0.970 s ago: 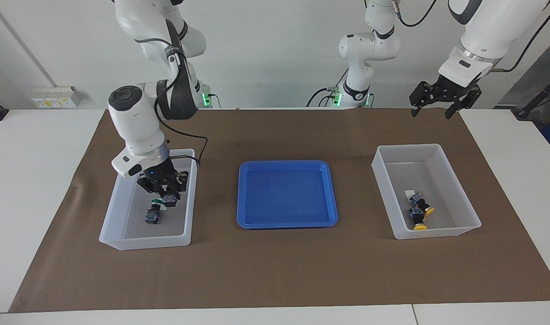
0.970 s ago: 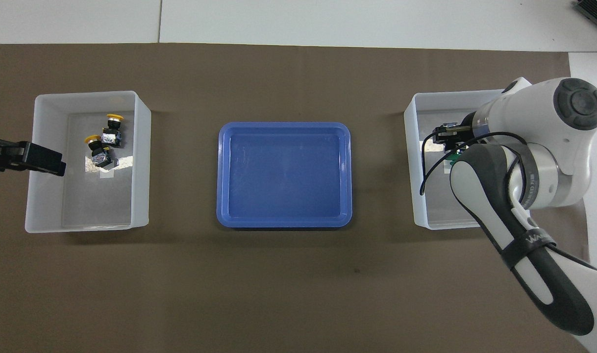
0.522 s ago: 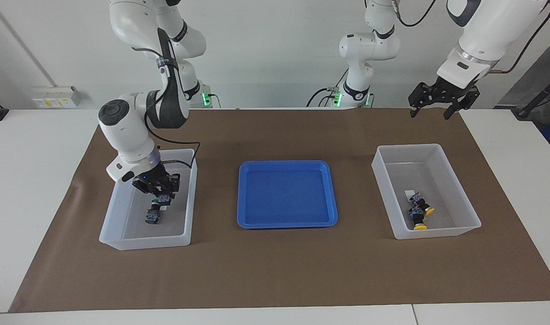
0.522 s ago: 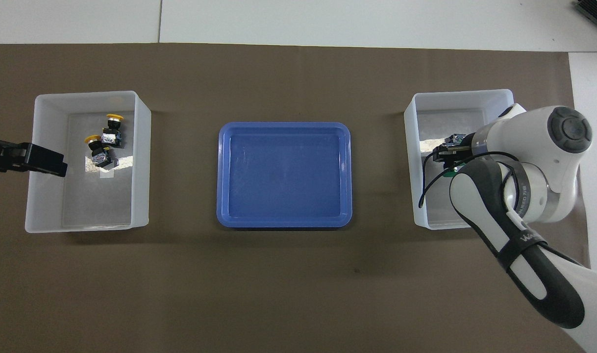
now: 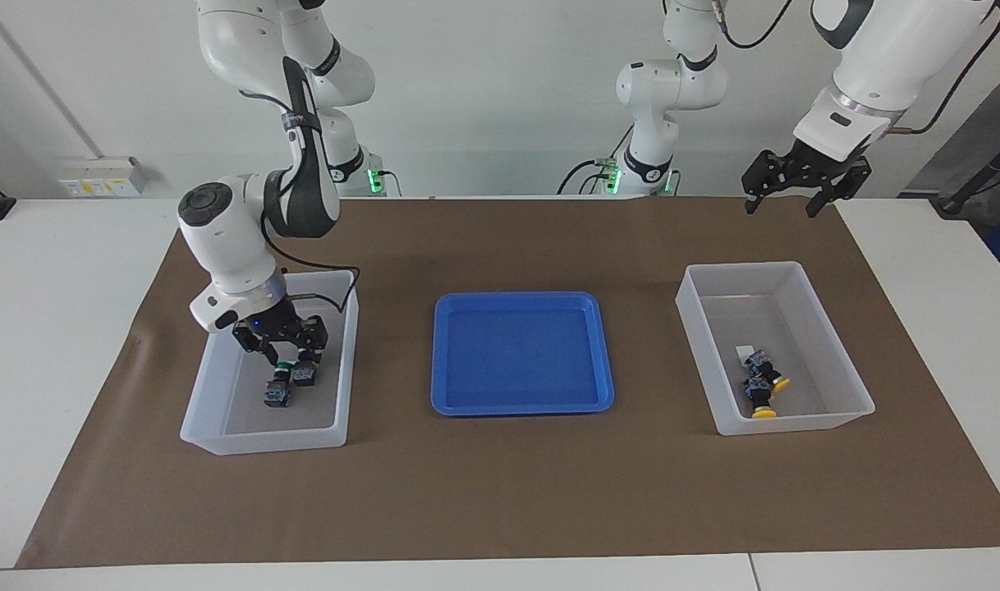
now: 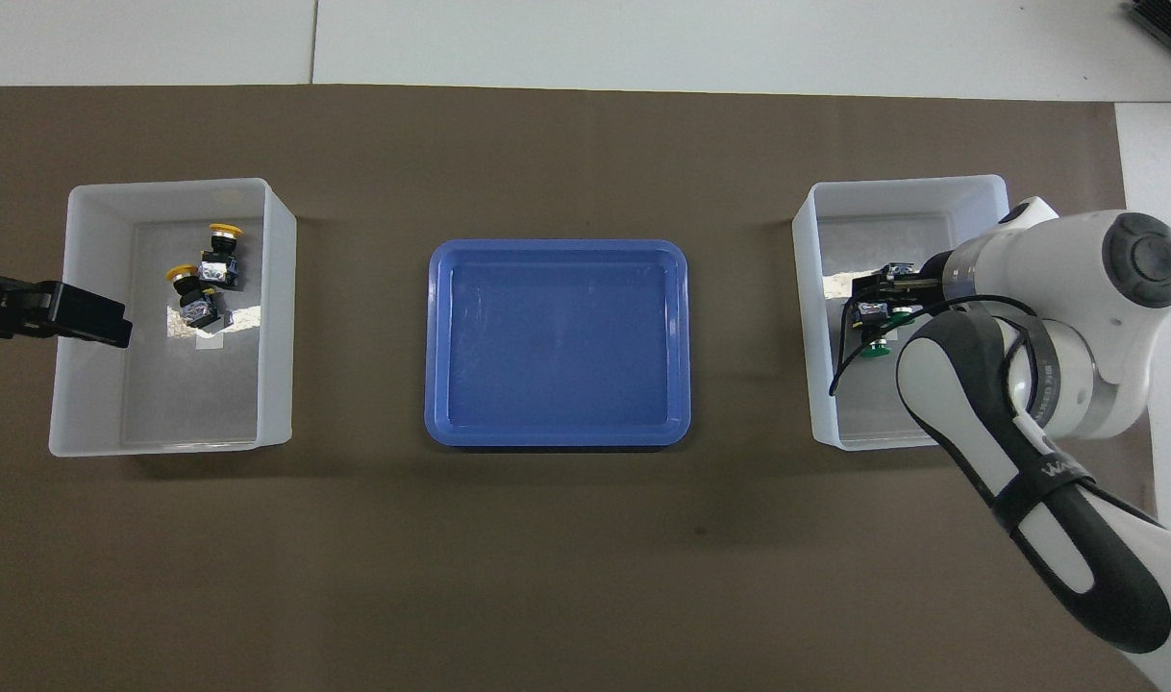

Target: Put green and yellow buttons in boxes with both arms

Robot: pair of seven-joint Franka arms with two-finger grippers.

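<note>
While left gripper (image 5: 779, 202) waits spread | right gripper (image 5: 280, 355) wide over green button (image 5: 303, 375), box (image 5: 262, 439)

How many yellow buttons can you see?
2. Both yellow buttons lie side by side in the box toward the left arm's end of the table.

Bright, even light from above, soft short shadows beside the translucent white plastic bins (image 5: 832, 349), everything pretty sharp, some glare on the bin floors.
</note>
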